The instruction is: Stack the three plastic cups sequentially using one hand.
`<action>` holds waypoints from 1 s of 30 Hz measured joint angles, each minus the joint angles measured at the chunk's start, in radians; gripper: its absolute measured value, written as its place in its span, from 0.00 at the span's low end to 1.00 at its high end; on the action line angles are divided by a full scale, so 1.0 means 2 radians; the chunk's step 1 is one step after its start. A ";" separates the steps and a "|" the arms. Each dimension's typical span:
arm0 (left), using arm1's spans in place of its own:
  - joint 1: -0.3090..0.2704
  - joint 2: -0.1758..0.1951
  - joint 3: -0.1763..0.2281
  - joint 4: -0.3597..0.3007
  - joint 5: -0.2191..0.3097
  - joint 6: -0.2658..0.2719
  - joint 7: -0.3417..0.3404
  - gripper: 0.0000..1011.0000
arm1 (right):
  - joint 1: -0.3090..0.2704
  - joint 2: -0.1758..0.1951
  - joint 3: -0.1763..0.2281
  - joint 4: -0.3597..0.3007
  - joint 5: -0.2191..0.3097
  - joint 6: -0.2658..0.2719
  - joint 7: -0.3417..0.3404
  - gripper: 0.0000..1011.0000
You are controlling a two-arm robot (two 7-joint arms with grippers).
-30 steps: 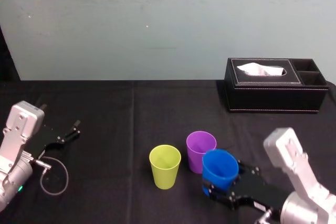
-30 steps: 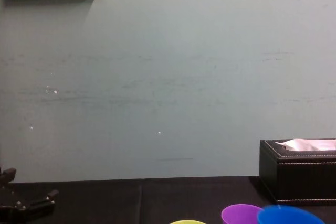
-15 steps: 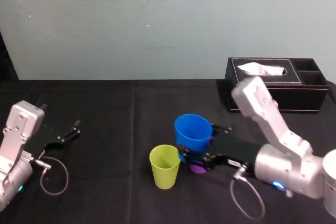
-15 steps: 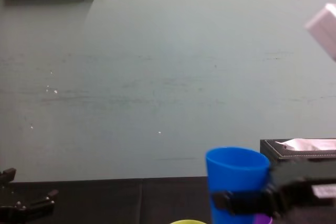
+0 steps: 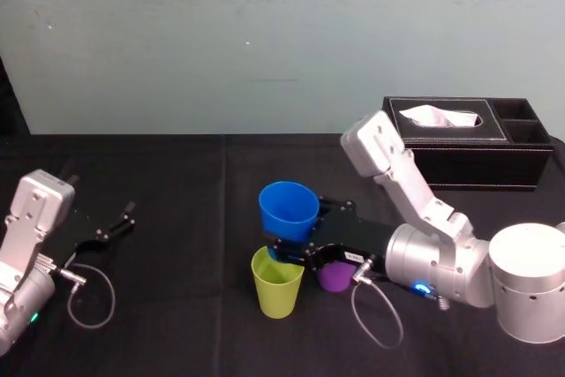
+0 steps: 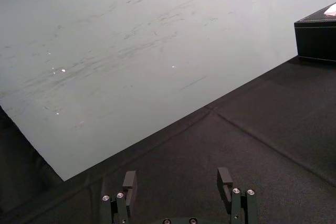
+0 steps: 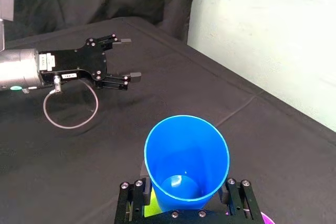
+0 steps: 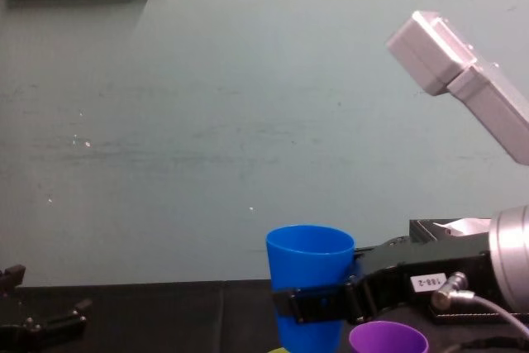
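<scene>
Our right pincer (image 5: 290, 252) pinches the blue cup (image 5: 289, 209) around its middle, holding it over the yellow-green cup (image 5: 276, 287); the purple cup (image 5: 334, 277) stands just beside on the worktop (image 5: 177, 183). Our left pincer (image 6: 177, 176) rests spread, well apart.

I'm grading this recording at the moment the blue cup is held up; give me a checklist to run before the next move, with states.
1. Grip of right gripper on blue cup, cup lifted: ok.
2. Blue cup centred over yellow-green cup: cannot tell; its base overlaps the far rim.
3. Yellow-green cup upright, empty: ok.
4. Clearance between purple cup and right gripper above it: cannot tell.
5. Parked left gripper open, far left: ok.
</scene>
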 joint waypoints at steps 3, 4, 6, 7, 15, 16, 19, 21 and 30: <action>0.000 0.000 0.000 0.000 0.000 0.000 0.000 0.99 | 0.003 -0.002 -0.003 0.005 -0.001 -0.002 0.000 0.70; 0.000 0.000 0.000 0.000 0.000 0.000 0.000 0.99 | 0.004 -0.003 -0.005 0.008 -0.001 -0.003 0.000 0.70; 0.000 0.000 0.000 0.000 0.000 0.000 0.000 0.99 | 0.006 -0.005 -0.006 0.011 -0.001 -0.005 0.000 0.70; 0.000 0.000 0.000 0.000 0.000 0.000 0.000 0.99 | 0.007 -0.005 -0.007 0.014 -0.001 -0.006 0.000 0.70; 0.000 0.000 0.000 0.000 0.000 0.000 0.000 0.99 | 0.012 -0.008 -0.014 0.027 -0.001 -0.013 0.005 0.70; 0.000 0.000 0.000 0.000 0.000 0.000 0.000 0.99 | 0.013 -0.009 -0.015 0.028 -0.001 -0.014 0.006 0.70; 0.000 0.000 0.000 0.000 0.000 0.000 0.000 0.99 | 0.014 -0.009 -0.017 0.032 0.000 -0.017 0.007 0.70; 0.000 0.000 0.000 0.000 0.000 0.000 0.000 0.99 | 0.014 -0.010 -0.019 0.034 0.000 -0.018 0.008 0.70; 0.000 0.000 0.000 0.000 0.000 0.000 0.000 0.99 | 0.015 -0.009 -0.022 0.038 0.001 -0.020 0.008 0.70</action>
